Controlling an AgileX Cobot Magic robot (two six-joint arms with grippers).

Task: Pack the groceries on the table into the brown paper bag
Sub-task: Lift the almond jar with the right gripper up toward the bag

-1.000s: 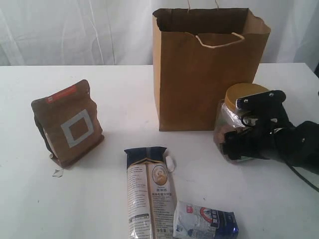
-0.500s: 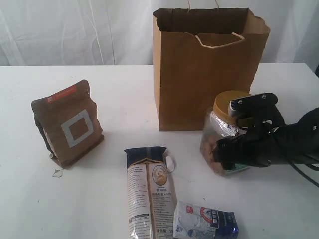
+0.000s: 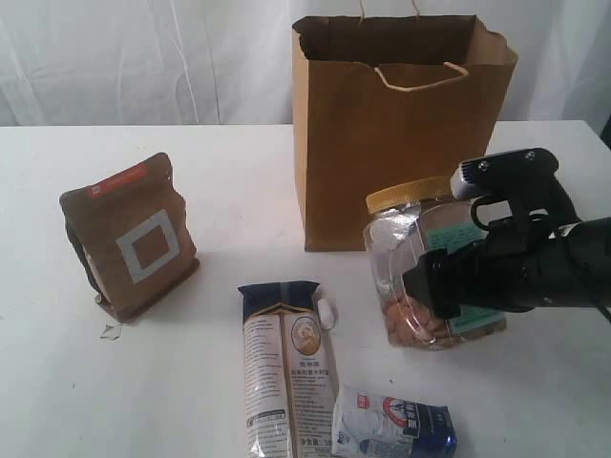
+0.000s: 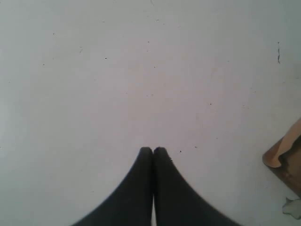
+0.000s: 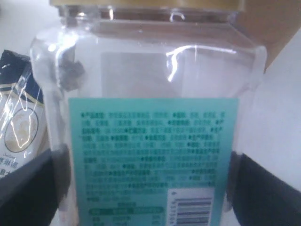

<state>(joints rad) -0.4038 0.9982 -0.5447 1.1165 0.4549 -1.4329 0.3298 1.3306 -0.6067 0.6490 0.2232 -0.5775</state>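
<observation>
One noodle packet lies beside the tilted jar.

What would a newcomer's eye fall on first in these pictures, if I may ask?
First the clear jar with a yellow lid, tilted and held by the right gripper, just in front of the tall brown paper bag. Next the brown pouch standing alone on the left, and the long noodle packet lying flat nearer the camera.

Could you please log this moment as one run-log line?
right gripper: shut on yellow-lidded nut jar, tilted, by brown paper bag | left gripper: shut, empty, over table | unpacked: brown pouch, long noodle packet, blue-white carton
</observation>
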